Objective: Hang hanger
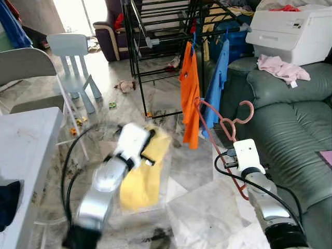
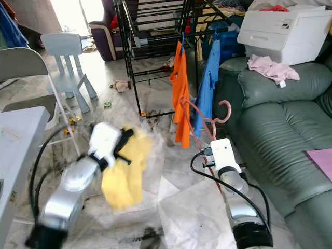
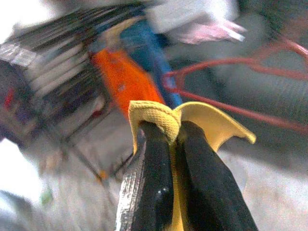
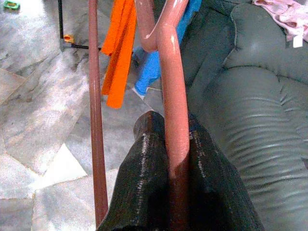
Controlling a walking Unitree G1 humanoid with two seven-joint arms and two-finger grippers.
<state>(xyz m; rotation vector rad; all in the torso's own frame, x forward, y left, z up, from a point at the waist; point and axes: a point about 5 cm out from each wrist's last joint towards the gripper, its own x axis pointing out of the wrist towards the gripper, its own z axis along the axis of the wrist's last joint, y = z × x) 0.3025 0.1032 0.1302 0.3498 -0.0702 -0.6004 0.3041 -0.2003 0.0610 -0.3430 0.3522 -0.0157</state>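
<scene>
While your right gripper (image 4: 174, 159) is clamping the pink hanger (image 1: 224, 124) by one of its bars, near the green sofa (image 1: 290, 129) on the right, your left gripper (image 3: 175, 139) is pinching a yellow cloth (image 1: 145, 171) low on the left. The hanger's hook is pointing up, short of the black drying rack (image 1: 155, 36) at the far side, where an orange shirt (image 1: 189, 93) and a blue shirt (image 1: 215, 78) are hanging. You are risking a snag on those shirts as you reach in. The grip is looking narrow, possibly letting the hanger swivel, though blur is making that hard to judge.
</scene>
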